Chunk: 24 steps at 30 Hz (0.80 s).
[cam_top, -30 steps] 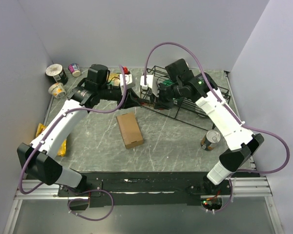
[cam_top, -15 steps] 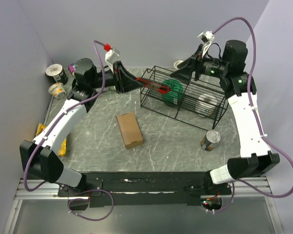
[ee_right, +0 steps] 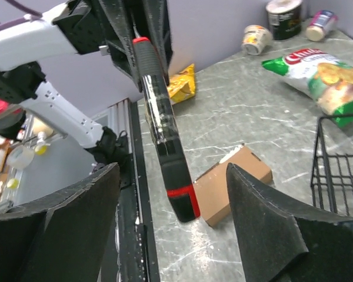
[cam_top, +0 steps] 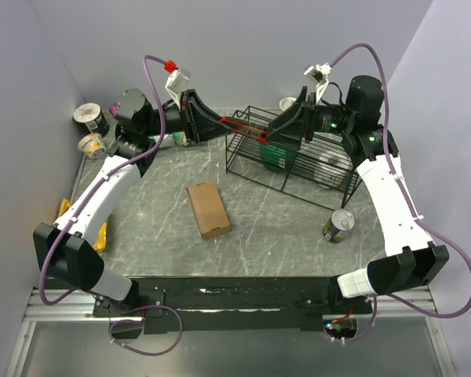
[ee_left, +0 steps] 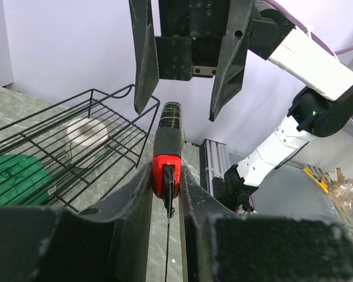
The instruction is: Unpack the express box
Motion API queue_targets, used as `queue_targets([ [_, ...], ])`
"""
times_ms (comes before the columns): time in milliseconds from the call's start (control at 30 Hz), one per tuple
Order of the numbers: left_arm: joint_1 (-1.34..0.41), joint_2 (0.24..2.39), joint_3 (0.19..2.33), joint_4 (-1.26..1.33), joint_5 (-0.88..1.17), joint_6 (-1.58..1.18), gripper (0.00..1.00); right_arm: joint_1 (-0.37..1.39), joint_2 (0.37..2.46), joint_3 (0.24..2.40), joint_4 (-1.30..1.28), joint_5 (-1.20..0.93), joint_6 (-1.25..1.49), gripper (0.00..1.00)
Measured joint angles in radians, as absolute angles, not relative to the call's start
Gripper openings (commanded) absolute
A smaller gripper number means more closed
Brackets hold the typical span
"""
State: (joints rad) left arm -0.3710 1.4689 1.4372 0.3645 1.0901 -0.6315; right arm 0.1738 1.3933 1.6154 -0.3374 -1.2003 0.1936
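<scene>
The express box [cam_top: 208, 209] lies flat on the grey marbled table [cam_top: 267, 228], near the middle, with bare table on every side and neither arm touching it. It is plain brown cardboard with its flaps shut and its long side running away from the arm bases. One short end shows a paler strip, and no writing on it can be read.

Beyond the box and to its right stands a black wire basket [cam_top: 243, 161] holding a round green thing [cam_top: 279, 155] and a pale roll [cam_top: 330, 166]. Right of the box, apart from it, stands a closed tin can [cam_top: 339, 224]. Left of the box, at the table's edge, lies a yellow packet [cam_top: 67, 210]. Beyond the box to the left is a green chip bag [ee_right: 317, 73]; its red lettering begins "Crun" and the rest is unreadable. Farther left are three small tubs [cam_top: 90, 118].

Above the basket's corner nearest the box, both grippers meet in the air. The left gripper [cam_top: 224, 129] is clenched on a red-and-black tool [ee_left: 166, 158]. The right gripper [ee_left: 176, 111] faces it, fingers [ee_right: 53, 235] spread wide on either side of the tool's free end, with gaps showing on both sides.
</scene>
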Motion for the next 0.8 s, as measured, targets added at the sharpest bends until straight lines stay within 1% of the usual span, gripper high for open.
queue_targets([
  [67, -0.373, 1.469, 1.437, 0.366, 1.094, -0.633, 0.01, 0.188, 1.402, 1.618, -0.325, -1.214, 0.2, 0.7],
  [200, -0.375, 1.469, 1.437, 0.366, 1.095, -0.633, 0.01, 0.22, 1.435, 1.643, -0.311, -1.235, 0.209, 0.55],
  [267, -0.374, 1.469, 1.438, 0.366, 1.094, -0.633, 0.01, 0.231, 1.451, 1.651, -0.306, -1.245, 0.213, 0.52],
  [367, -0.374, 1.469, 1.441, 0.366, 1.094, -0.633, 0.01, 0.244, 1.464, 1.651, -0.31, -1.251, 0.202, 0.39],
  [400, -0.375, 1.469, 1.443, 0.366, 1.094, -0.633, 0.01, 0.247, 1.467, 1.651, -0.316, -1.251, 0.196, 0.27],
  [467, -0.374, 1.469, 1.445, 0.371, 1.093, -0.634, 0.01, 0.251, 1.47, 1.651, -0.329, -1.259, 0.173, 0.11],
  [500, -0.374, 1.469, 1.447, 0.368, 1.09, -0.64, 0.01, 0.251, 1.47, 1.651, -0.334, -1.274, 0.158, 0.0],
  [533, -0.372, 1.47, 1.447, 0.366, 1.096, -0.65, 0.09, 0.251, 1.47, 1.652, -0.339, -1.276, 0.136, 0.0],
  [600, -0.372, 1.471, 1.447, 0.359, 1.099, -0.646, 0.36, 0.251, 1.472, 1.668, -0.371, -1.272, 0.091, 0.0],
  [633, -0.373, 1.471, 1.448, 0.349, 1.1, -0.627, 0.52, 0.251, 1.475, 1.682, -0.407, -1.267, 0.048, 0.0],
  [700, -0.369, 1.47, 1.456, 0.284, 1.104, -0.547, 0.63, 0.257, 1.485, 1.739, -0.514, -1.228, -0.056, 0.0],
  [733, -0.368, 1.467, 1.467, 0.215, 1.094, -0.462, 0.67, 0.258, 1.494, 1.784, -0.583, -1.201, -0.13, 0.0],
  [800, -0.362, 1.448, 1.482, 0.04, 1.064, -0.272, 0.67, 0.265, 1.518, 1.888, -0.722, -1.137, -0.281, 0.0],
])
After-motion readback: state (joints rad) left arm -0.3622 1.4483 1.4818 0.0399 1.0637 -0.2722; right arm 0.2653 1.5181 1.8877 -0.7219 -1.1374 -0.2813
